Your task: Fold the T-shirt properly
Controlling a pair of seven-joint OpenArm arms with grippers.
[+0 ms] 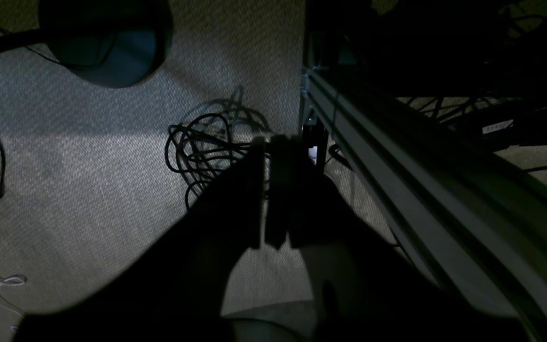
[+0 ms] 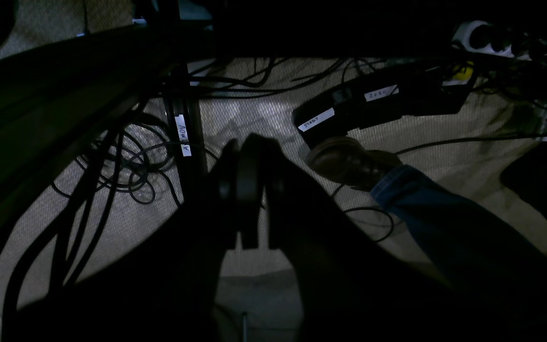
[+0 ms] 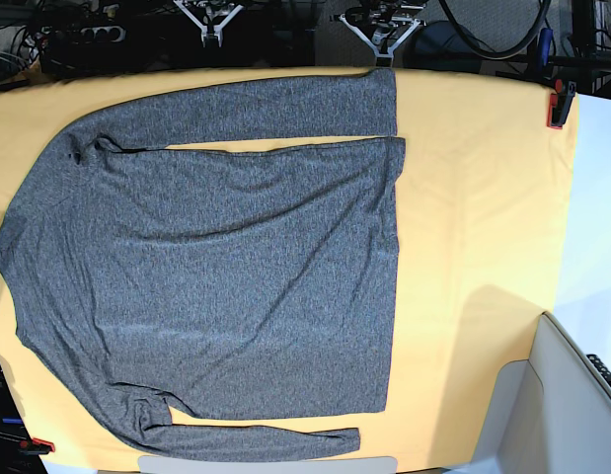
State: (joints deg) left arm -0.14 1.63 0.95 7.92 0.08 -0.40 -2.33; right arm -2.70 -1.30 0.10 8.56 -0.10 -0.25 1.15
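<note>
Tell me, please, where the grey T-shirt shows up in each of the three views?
Base: the T-shirt lies flat on the yellow tablecloth, filling the left and middle, sleeves along top and bottom edges.
Left wrist: not in it.
Right wrist: not in it.
Shared landmark: the carpet floor with black cables links both wrist views only.

- The left claw (image 1: 273, 190) is seen as a dark, almost black shape, with two flat, straight fingers (image 1: 280, 190) of rectangular outline.
- The right claw (image 2: 249, 190) is equally dark; its fingers (image 2: 247, 180) are rounded at the tips.
- Behind each claw a broad black housing is seen; no markings or screws can be made out.
</note>
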